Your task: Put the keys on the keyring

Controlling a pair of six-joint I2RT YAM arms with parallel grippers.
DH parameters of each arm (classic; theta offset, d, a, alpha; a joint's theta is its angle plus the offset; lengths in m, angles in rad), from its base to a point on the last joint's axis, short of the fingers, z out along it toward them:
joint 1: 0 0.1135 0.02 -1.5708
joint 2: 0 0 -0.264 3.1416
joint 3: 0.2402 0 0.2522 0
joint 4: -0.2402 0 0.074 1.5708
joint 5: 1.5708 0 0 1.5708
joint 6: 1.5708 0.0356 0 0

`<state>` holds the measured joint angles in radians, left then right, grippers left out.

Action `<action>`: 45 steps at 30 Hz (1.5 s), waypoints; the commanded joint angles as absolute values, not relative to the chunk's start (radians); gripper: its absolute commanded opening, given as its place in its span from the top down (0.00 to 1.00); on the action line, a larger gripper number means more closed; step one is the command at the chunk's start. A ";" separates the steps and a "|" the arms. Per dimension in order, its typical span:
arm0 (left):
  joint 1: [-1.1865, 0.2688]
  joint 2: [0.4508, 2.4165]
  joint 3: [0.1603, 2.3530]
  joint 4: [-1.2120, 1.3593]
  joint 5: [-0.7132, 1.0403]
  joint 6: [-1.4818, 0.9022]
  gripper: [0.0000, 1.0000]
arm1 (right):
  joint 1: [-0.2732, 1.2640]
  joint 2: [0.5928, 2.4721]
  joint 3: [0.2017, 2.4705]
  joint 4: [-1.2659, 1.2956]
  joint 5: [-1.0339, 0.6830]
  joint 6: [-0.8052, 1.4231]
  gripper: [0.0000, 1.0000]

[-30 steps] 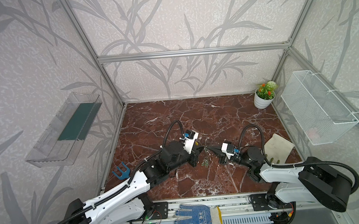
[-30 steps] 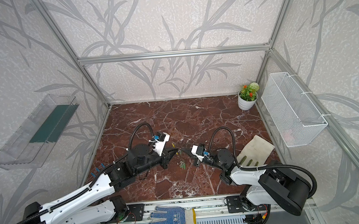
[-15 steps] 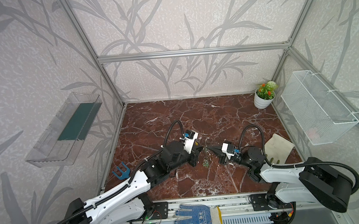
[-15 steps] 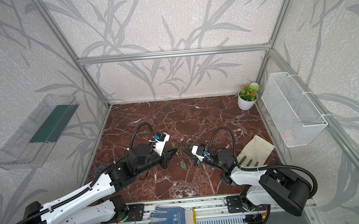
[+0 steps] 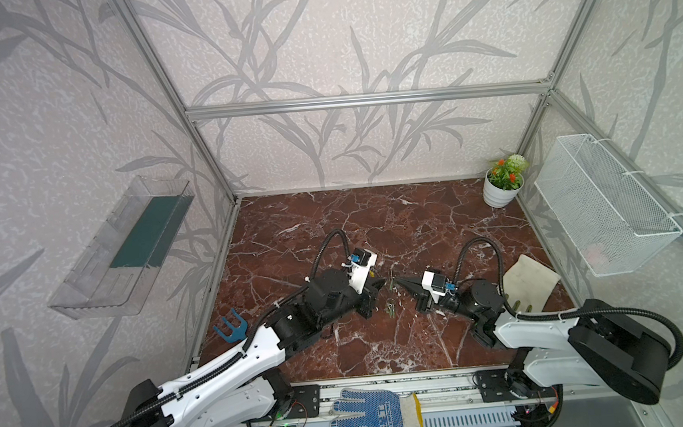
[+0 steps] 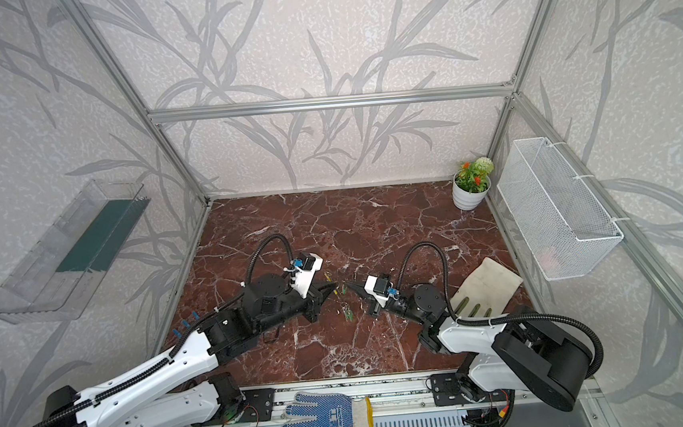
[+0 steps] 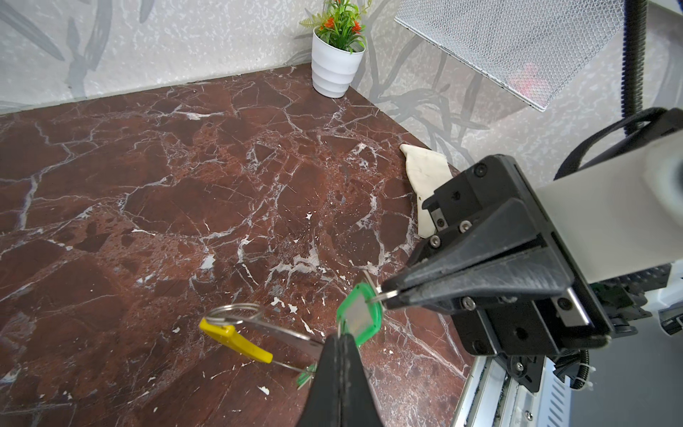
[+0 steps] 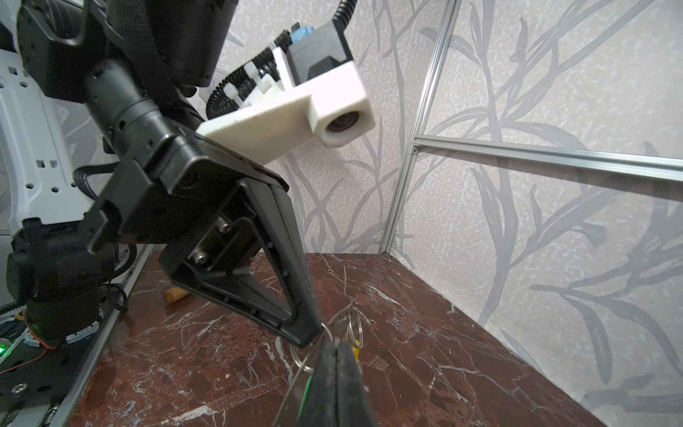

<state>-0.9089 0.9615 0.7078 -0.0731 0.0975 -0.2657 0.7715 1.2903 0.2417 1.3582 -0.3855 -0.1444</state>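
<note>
Left pincer (image 7: 342, 338), pressed together, pinches the large thin grey metal keyring with yellow sleeve (image 7: 281, 332) above the brown marble bench (image 7: 184, 185). Right pincer (image 7: 386, 295), also clamped, holds a light green plastic-headed key (image 7: 360, 314) by its small loop just beside it. Neither has shifted in the last second, so threading seems paused at alignment. More green keys (image 5: 390, 310) hang below.

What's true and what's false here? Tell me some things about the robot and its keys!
The left fingers are shut on the thin grey metal keyring with the yellow sleeve. True.
The right fingers are wide open. False: they pinch the little ring of a green plastic-headed key.
The white ribbed flower pot stands mid-table. False: it stands in the far right corner.
The blue dotted glove lies off the red marble table, on the front rail. True.
</note>
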 commanded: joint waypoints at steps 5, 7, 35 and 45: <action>-0.908 0.956 0.831 -0.212 0.080 -0.135 1.00 | 0.775 1.298 0.248 1.405 -0.364 -0.112 1.00; -0.908 0.948 0.849 -0.239 0.078 -0.115 1.00 | 0.775 1.289 0.255 1.405 -0.362 -0.086 1.00; -0.859 0.890 0.930 -0.383 0.187 0.082 1.00 | 0.678 1.086 0.581 0.676 -0.749 -0.132 1.00; -0.838 0.883 0.916 -0.365 0.221 0.071 1.00 | 0.680 1.114 0.577 0.687 -0.744 -0.172 1.00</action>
<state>-0.8429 0.9028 0.9154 -0.3943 0.1940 0.0536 0.6796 1.1103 0.5591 0.6720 -0.7273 -0.1558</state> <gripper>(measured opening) 0.047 0.044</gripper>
